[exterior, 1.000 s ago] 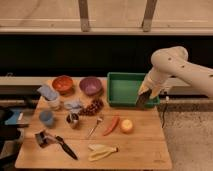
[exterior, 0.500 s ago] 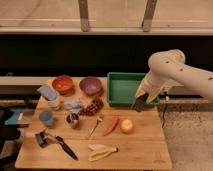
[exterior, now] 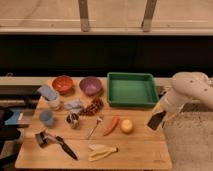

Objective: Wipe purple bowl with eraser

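Note:
The purple bowl (exterior: 90, 85) stands at the back of the wooden table (exterior: 140, 150), between the orange-red bowl (exterior: 62, 83) and the green tray (exterior: 131, 90). My gripper (exterior: 156, 120) hangs at the end of the white arm (exterior: 190, 90) over the table's right edge, in front of the tray's right corner. It is shut on a dark rectangular block, the eraser (exterior: 156, 121), held tilted above the table. The gripper is far to the right of the purple bowl.
On the table are red grapes (exterior: 93, 106), a crumpled cloth (exterior: 75, 105), a blue cup (exterior: 46, 118), a metal cup (exterior: 73, 120), a fork (exterior: 94, 127), a red pepper (exterior: 112, 125), a yellow fruit (exterior: 127, 126), a banana (exterior: 101, 151) and a black-handled tool (exterior: 57, 142).
The arm has swung down and to the right, carrying the dark block from beside the green tray toward the table's right edge. Nothing on the table has moved.

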